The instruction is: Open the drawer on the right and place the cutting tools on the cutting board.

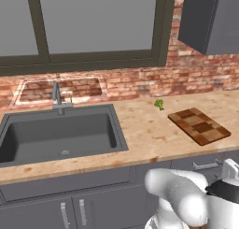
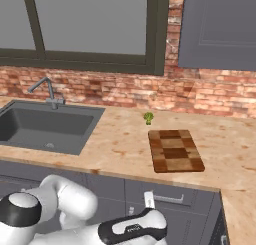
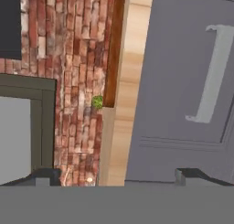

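The drawer (image 2: 192, 201) is shut, a dark grey front under the counter edge with a silver bar handle (image 2: 168, 199). The hand view looks at this front (image 3: 178, 81) from close by, rolled sideways, with the handle (image 3: 212, 77) to the right. My gripper (image 3: 121, 177) is open with nothing between its fingertips (image 3: 45, 177), just short of the drawer front (image 1: 198, 163). In the right base view the gripper (image 2: 148, 201) hangs left of the handle. The checkered cutting board (image 2: 175, 150) lies on the counter above the drawer, also seen from the left (image 1: 200, 126). The cutting tools are hidden.
A small green broccoli floret (image 2: 148, 118) sits on the counter behind the board. The sink (image 1: 18, 144) with its faucet (image 1: 57, 98) fills the counter's left. A brick wall, a window and a grey wall cabinet (image 2: 217, 29) stand behind.
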Robot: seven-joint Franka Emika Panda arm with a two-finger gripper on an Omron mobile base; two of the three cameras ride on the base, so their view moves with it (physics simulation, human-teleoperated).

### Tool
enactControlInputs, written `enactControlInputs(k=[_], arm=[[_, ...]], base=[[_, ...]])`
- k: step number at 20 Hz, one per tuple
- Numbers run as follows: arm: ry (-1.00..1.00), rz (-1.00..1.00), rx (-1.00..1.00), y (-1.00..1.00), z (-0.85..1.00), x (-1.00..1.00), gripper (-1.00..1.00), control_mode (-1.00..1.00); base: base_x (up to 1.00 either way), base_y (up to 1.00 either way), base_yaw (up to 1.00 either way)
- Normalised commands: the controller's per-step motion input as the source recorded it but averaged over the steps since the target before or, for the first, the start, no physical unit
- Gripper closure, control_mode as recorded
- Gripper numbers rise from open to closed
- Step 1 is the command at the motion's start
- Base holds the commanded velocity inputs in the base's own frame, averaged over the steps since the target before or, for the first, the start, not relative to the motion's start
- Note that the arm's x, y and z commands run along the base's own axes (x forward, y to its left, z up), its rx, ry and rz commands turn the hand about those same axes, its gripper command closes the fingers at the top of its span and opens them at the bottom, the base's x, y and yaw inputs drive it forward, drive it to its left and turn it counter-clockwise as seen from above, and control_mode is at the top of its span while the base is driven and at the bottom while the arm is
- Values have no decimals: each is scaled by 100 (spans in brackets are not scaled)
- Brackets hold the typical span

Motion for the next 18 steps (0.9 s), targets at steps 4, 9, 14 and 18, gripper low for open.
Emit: enactControlInputs(k=[4, 9, 14, 18], arm=[[-29, 2, 1, 5, -7, 0, -100, -100], [-25, 1, 0, 0, -13, 3, -100, -100], [-14, 0, 0, 0, -10, 17, -100, -100], [-4, 0, 0, 0, -4, 20, -100, -100]], base=[[0, 0, 0], [0, 0, 0], [0, 0, 0], [0, 0, 0]])
